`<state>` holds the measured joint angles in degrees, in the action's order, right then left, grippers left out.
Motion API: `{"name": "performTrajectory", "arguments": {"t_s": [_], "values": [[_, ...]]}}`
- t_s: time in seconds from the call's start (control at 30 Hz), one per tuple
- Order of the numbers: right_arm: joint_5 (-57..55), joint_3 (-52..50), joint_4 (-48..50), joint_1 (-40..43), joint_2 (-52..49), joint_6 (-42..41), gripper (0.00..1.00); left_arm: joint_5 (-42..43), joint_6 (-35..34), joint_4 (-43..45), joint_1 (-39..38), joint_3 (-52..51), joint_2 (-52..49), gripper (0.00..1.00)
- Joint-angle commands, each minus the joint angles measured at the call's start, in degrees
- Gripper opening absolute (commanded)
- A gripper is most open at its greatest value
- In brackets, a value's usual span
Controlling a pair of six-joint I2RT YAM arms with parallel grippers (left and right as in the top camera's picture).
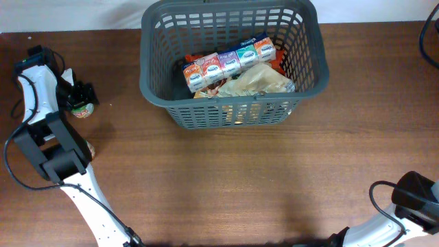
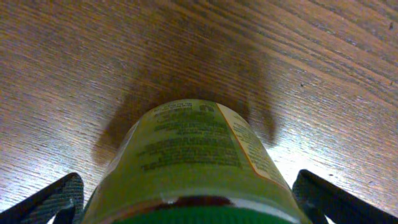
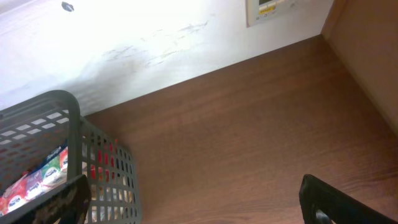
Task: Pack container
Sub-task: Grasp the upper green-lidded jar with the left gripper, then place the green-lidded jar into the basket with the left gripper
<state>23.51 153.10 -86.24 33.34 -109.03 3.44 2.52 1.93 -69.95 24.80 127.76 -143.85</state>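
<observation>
The dark grey basket [image 1: 226,104] stands at the back centre of the wooden table and holds a row of small cartons [image 1: 230,63] and a crumpled pale bag [image 1: 257,81]. A jar [image 1: 82,108] with a green lid and a yellow-green label stands on the table at the far left. My left gripper [image 1: 81,96] is open around it. In the left wrist view the jar [image 2: 193,149] fills the space between the fingers [image 2: 189,199], with a thin gap on the right. My right gripper [image 3: 193,199] is open and empty, to the right of the basket [image 3: 74,118].
The right arm's base [image 1: 411,199] sits at the front right corner. A small brown item [image 1: 90,148] shows partly behind the left arm. A white wall [image 3: 155,37] runs behind the table. A dark cable [image 1: 429,41] hangs at the far right.
</observation>
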Motion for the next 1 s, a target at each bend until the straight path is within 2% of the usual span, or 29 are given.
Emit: {"name": "performTrajectory", "arguments": {"t_s": [0.0,0.1,0.2,0.27,0.37,0.43,0.47,0.57,0.73,0.87,0.97], "values": [[0.70,-0.20,0.02,0.07,-0.44,0.11,0.99,0.00,0.70,0.42,0.50,-0.13,-0.26,0.84],[0.70,-0.20,0.02,0.07,-0.44,0.11,0.99,0.00,0.70,0.61,0.50,-0.13,-0.26,0.73],[0.70,-0.20,0.02,0.07,-0.44,0.11,0.99,0.00,0.70,0.55,0.50,-0.13,-0.26,0.55],[0.70,-0.20,0.02,0.07,-0.44,0.11,0.99,0.00,0.70,0.52,0.50,-0.13,-0.26,0.48],[0.70,-0.20,0.02,0.07,-0.44,0.11,0.99,0.33,0.70,0.17,0.50,-0.11,-0.24,0.28],[0.70,-0.20,0.02,0.07,-0.44,0.11,0.99,1.29,0.70,-0.76,0.50,0.63,-0.22,0.06],[0.70,-0.20,0.02,0.07,-0.44,0.11,0.99,1.31,0.70,-1.66,0.50,1.57,-0.22,0.02],[0.70,-0.20,0.02,0.07,-0.44,0.11,0.99,1.75,0.74,-5.42,0.44,6.58,-0.11,0.02],[0.70,-0.20,0.02,0.07,-0.44,0.11,0.99,4.72,1.42,-15.58,-0.24,23.85,0.61,0.02],[0.70,-0.20,0.02,0.07,-0.44,0.11,0.99,13.16,1.66,-22.08,-2.01,40.22,1.79,0.02],[0.70,-0.20,0.02,0.07,-0.44,0.11,0.99,16.65,5.07,-24.46,-5.11,50.62,3.15,0.02]]}}
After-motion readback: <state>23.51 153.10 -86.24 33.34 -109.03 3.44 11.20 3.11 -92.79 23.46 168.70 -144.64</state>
